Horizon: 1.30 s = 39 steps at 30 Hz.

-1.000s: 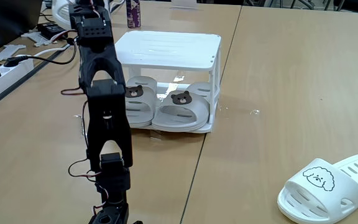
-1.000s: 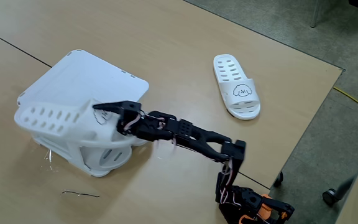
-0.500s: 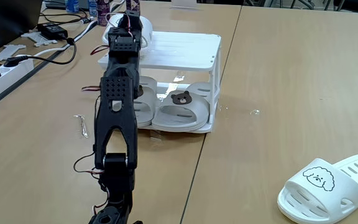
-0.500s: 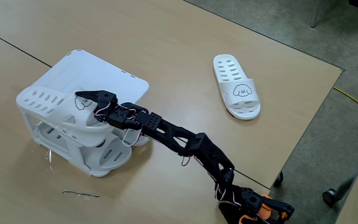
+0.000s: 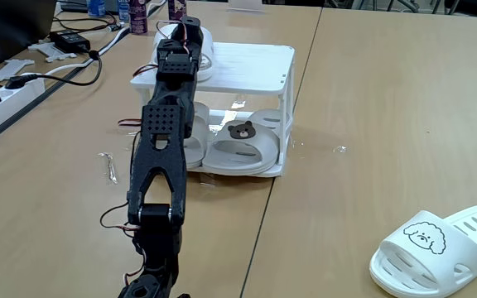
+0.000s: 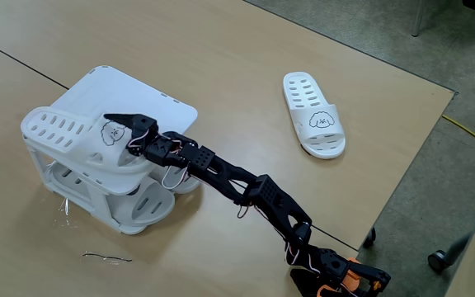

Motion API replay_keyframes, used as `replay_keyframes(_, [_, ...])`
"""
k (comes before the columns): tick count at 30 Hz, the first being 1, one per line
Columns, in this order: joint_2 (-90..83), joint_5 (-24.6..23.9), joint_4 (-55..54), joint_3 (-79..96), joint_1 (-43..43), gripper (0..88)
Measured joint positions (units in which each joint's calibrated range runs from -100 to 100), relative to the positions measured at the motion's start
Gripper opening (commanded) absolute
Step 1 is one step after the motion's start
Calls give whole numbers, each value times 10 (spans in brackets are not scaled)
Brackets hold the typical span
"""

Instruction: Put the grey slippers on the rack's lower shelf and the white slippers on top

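White plastic is seen at the centre of it all: the rack (image 5: 247, 62) stands on the wooden table (image 5: 371, 124), and in a fixed view its smooth top (image 6: 130, 95) is partly covered by one of the white slippers (image 6: 77, 136), which is laid along the top's near edge with its dog-face strap turned toward the arm. The black arm (image 5: 160, 157) is stretched out full length from its base at the table edge, and the gripper (image 6: 126, 132) is placed right at that strap. One dark finger (image 6: 122, 120) is seen lying over the strap beside the dog face; the other is hidden against the slipper, so whether the claw is pinching the strap or has let go cannot be told.

Down on the lower shelf (image 5: 276, 170), the grey slippers (image 5: 243, 145) are parked side by side, bear faces outward; the left one as seen in that fixed view is largely masked by the arm.

The second white slipper (image 6: 314, 114) is left well apart from the rack, sole down on the bare table, its dog face visible in both fixed views. A power strip (image 5: 7, 89) and cables are spotted at the far left edge, and a small bent wire (image 6: 105, 257) is lying near the rack's front.
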Motion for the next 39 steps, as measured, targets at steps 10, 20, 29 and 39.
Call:
replay_keyframes(10, [-129,0,0,182,-9,287])
replay_keyframes(20, [-309,0,0,441,-1,287])
replay_keyframes(29, [-629,0,0,717,49,129])
replay_keyframes(39, [-969,0,-118,1042,167,6])
